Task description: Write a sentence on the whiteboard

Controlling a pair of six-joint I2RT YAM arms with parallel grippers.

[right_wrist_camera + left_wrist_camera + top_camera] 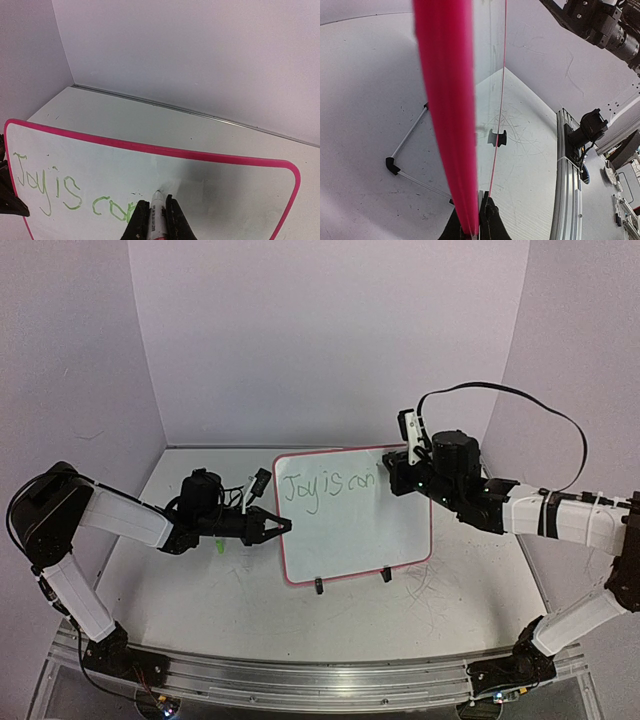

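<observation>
The left gripper (283, 527) pinches the left rim of the small white, pink-rimmed whiteboard (370, 535), which stands directly ahead of its fingers; the right gripper (156, 220) clamps a white marker pen (156, 204), tip against the board, just right of the thin green handwritten sentence (60, 187), reading "Joy is con".

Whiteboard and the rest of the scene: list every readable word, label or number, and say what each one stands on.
"Joy is con": green handwriting on the whiteboard, an unfinished line that ends at the tip of the marker.
Nothing else can be read in any of the three views.
</observation>
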